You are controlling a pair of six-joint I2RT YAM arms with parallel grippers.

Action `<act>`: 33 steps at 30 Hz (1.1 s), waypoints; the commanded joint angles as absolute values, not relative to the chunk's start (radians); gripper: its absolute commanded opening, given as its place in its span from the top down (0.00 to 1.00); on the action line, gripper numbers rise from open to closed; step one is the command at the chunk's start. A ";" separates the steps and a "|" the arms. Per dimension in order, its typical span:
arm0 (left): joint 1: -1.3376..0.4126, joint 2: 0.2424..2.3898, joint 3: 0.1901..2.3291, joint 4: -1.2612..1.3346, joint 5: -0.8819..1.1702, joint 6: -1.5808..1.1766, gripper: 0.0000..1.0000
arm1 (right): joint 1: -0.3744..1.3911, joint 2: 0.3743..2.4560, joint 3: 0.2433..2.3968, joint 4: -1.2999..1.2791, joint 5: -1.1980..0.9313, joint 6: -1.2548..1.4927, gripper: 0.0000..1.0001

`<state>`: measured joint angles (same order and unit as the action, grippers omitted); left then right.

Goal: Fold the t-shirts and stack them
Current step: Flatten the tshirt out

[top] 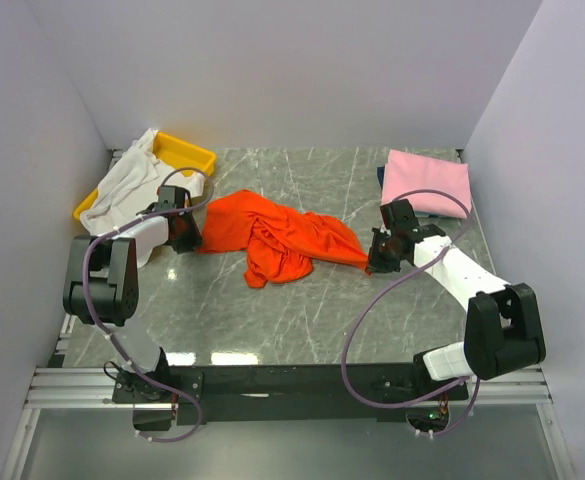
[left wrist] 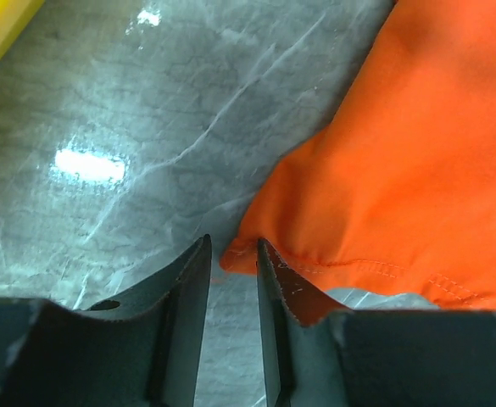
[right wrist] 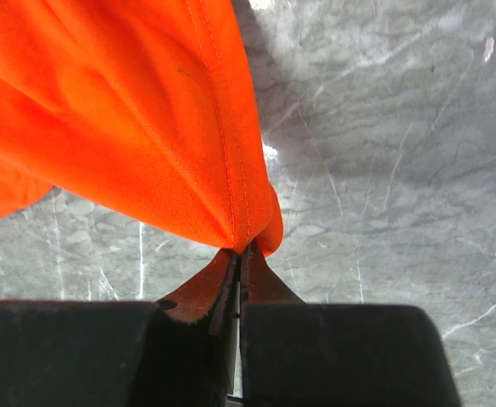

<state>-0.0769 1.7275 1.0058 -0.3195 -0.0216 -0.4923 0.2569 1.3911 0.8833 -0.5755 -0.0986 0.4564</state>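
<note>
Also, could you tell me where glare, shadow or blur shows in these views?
Left wrist view: white glare patch on the table, left of the orange-red t-shirt. Right wrist view: that shirt shadows the marble to its right; stitching sharp. Top view: small glare spots at the table's near edge.

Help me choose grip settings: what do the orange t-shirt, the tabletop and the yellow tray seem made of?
The orange t-shirt: soft matte cloth, shown by folds and stitched hem. The tabletop: glossy grey veined stone look, reflecting lights; possibly laminate. The yellow tray: probably smooth rigid plastic, crisp rim.
</note>
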 commanded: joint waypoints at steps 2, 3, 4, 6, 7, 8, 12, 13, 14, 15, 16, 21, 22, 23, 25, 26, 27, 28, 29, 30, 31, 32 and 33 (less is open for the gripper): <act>-0.075 1.749 0.999 -0.293 0.021 -0.506 0.68 | 0.248 1.345 0.865 -0.571 -0.097 0.474 1.00; -0.075 1.750 0.996 -0.296 0.023 -0.508 0.70 | 0.249 1.342 0.865 -0.571 -0.097 0.474 1.00; -0.075 1.749 0.988 -0.302 0.025 -0.506 0.74 | 0.247 1.339 0.864 -0.571 -0.095 0.476 1.00; -0.075 1.747 0.979 -0.307 0.035 -0.505 0.86 | 0.249 1.333 0.862 -0.572 -0.094 0.476 1.00; -0.077 1.744 0.967 -0.305 0.052 -0.506 0.89 | 0.247 1.330 0.865 -0.574 -0.092 0.479 1.00; -0.075 1.738 0.957 -0.301 0.061 -0.506 0.95 | 0.248 1.327 0.867 -0.575 -0.092 0.479 1.00; -0.075 1.723 0.923 -0.291 0.097 -0.520 1.00 | 0.245 1.321 0.893 -0.592 -0.091 0.480 1.00; -0.074 1.715 0.930 -0.294 0.101 -0.526 1.00 | 0.247 1.321 0.900 -0.598 -0.089 0.479 1.00; -0.071 1.691 0.936 -0.298 0.116 -0.531 1.00 | 0.245 1.315 0.919 -0.604 -0.087 0.479 1.00; -0.060 1.675 0.946 -0.310 0.126 -0.537 1.00 | 0.247 1.312 0.931 -0.621 -0.083 0.473 1.00; -0.054 1.655 0.977 -0.316 0.139 -0.552 1.00 | 0.244 1.307 0.943 -0.630 -0.080 0.469 1.00; -0.012 1.503 1.161 -0.371 0.183 -0.600 1.00 | 0.230 1.281 1.048 -0.698 -0.064 0.439 1.00; -0.009 1.487 1.245 -0.394 0.181 -0.609 1.00 | 0.224 1.275 1.087 -0.709 -0.066 0.434 1.00; -0.006 1.461 1.290 -0.405 0.176 -0.614 1.00 | 0.221 1.264 1.109 -0.719 -0.067 0.431 1.00; -0.003 1.439 1.414 -0.411 0.170 -0.636 1.00 | 0.212 1.240 1.181 -0.748 -0.064 0.420 1.00; 0.021 1.419 1.449 -0.404 0.167 -0.644 1.00 | 0.204 1.229 1.207 -0.762 -0.063 0.414 1.00; 0.035 1.410 1.480 -0.391 0.169 -0.653 1.00 | 0.199 1.220 1.235 -0.765 -0.055 0.410 1.00; 0.044 1.396 1.543 -0.374 0.175 -0.672 1.00 | 0.195 1.203 1.296 -0.770 -0.051 0.407 1.00; 0.052 1.390 1.574 -0.365 0.179 -0.679 1.00 | 0.187 1.194 1.328 -0.772 -0.046 0.396 1.00; 0.066 1.384 1.633 -0.357 0.184 -0.686 1.00 | 0.187 1.184 1.360 -0.772 -0.029 0.390 1.00; 0.072 1.373 1.661 -0.348 0.190 -0.699 1.00 | 0.187 1.166 1.426 -0.769 -0.019 0.382 1.00; 0.077 1.362 1.686 -0.325 0.192 -0.706 1.00 | 0.186 1.157 1.458 -0.761 -0.011 0.365 1.00; 0.081 1.352 1.727 -0.309 0.192 -0.710 1.00 | 0.184 1.148 1.489 -0.755 -0.002 0.354 1.00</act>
<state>0.0643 1.3865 1.6386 -0.3588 0.1696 -0.6659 0.1944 1.2152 1.3750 -0.7631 -0.0532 0.4057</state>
